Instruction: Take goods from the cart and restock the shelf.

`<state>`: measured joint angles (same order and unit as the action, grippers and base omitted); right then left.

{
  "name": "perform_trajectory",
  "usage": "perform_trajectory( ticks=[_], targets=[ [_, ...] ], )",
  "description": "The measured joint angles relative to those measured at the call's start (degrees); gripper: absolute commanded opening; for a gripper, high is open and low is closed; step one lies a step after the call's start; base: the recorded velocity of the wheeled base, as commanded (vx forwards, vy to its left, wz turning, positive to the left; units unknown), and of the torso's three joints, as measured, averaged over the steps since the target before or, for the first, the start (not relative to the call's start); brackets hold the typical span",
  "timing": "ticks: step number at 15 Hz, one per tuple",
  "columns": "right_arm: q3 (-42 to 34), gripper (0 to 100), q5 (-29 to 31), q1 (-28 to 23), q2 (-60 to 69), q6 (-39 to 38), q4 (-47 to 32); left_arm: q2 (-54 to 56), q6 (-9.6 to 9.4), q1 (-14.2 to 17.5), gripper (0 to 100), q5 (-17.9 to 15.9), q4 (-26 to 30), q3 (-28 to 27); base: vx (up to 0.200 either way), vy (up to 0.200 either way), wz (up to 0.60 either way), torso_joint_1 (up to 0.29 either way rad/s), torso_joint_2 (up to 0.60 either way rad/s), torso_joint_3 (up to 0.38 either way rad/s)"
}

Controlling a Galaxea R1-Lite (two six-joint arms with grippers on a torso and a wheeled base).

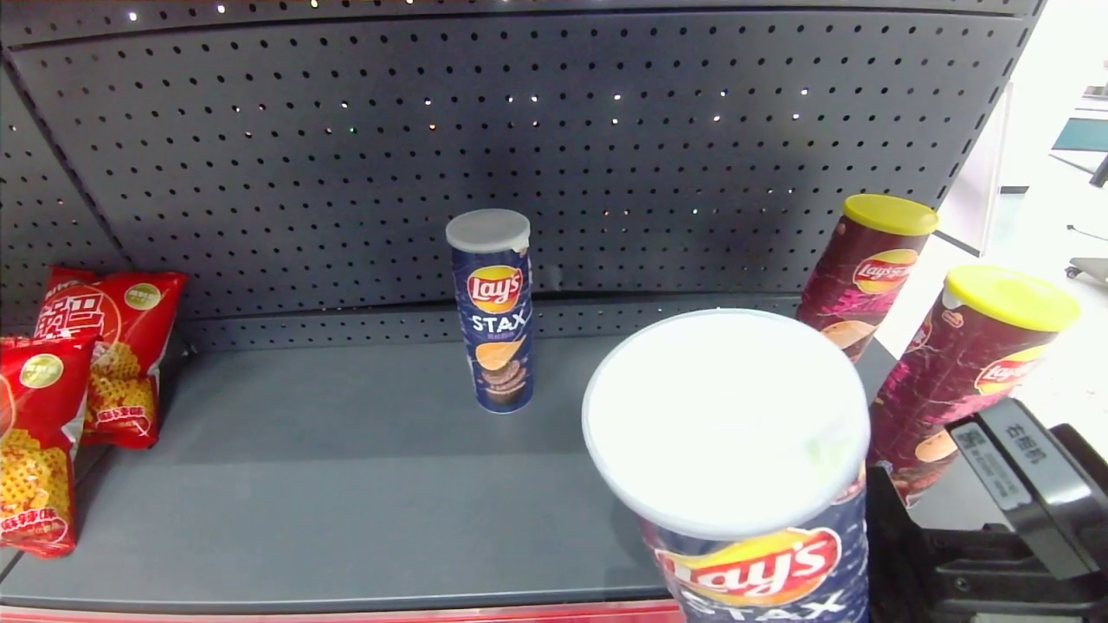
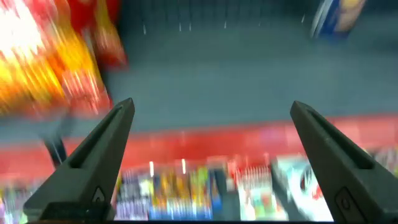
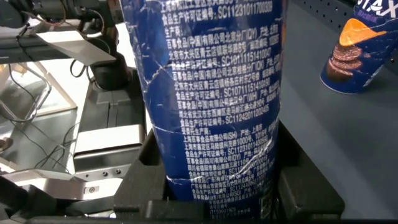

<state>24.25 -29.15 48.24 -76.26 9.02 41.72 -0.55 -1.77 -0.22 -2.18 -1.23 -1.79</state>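
In the head view a blue chips can with a white lid (image 1: 731, 467) is held upright just in front of the shelf's (image 1: 329, 450) front right part. My right gripper (image 3: 217, 177) is shut on the lower body of this can (image 3: 214, 93). A second blue can (image 1: 491, 311) stands upright on the shelf near the back, also seen from the right wrist (image 3: 354, 53). My left gripper (image 2: 212, 107) is open and holds nothing, in front of the shelf's red front edge (image 2: 205, 146).
Two maroon cans with yellow lids (image 1: 866, 272) (image 1: 974, 372) stand at the shelf's right end. Red snack bags (image 1: 117, 355) (image 1: 35, 441) lean at the left end. A perforated panel (image 1: 519, 156) closes the back. Bare board lies between the bags and the blue can.
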Motion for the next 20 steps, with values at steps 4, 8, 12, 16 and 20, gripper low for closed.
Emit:
perform_trajectory(
  ticks=[4,8,12,16,20],
  targets=[
    [0.98,0,0.00,-0.11,0.02,-0.07,0.00,-9.64,-1.57,-3.44,100,-1.23,-3.22,-13.30,0.000,0.000,0.00,0.000,0.00,0.000],
    [2.27,0,-0.02,-0.28,-0.17,-0.51,0.02,-31.72,-3.71,-9.58,100,-6.38,-9.69,-24.99,0.000,0.000,0.00,0.000,0.00,0.000],
    [4.14,0,0.09,-1.27,-0.74,-1.26,0.07,-54.82,-8.05,-12.73,100,-15.63,-22.71,-29.25,0.000,0.000,0.00,0.000,0.00,0.000],
    [6.21,0,0.09,-2.12,-1.49,-2.13,0.00,-74.61,-11.34,-16.03,100,-21.43,-28.95,-31.39,0.000,0.000,0.00,0.000,0.00,0.000],
    [8.25,0,0.06,-2.29,-3.41,-2.32,0.16,-90.19,-15.53,-17.27,100,-25.23,-30.18,-36.93,0.000,0.000,0.00,0.000,0.00,0.000]
  ],
)
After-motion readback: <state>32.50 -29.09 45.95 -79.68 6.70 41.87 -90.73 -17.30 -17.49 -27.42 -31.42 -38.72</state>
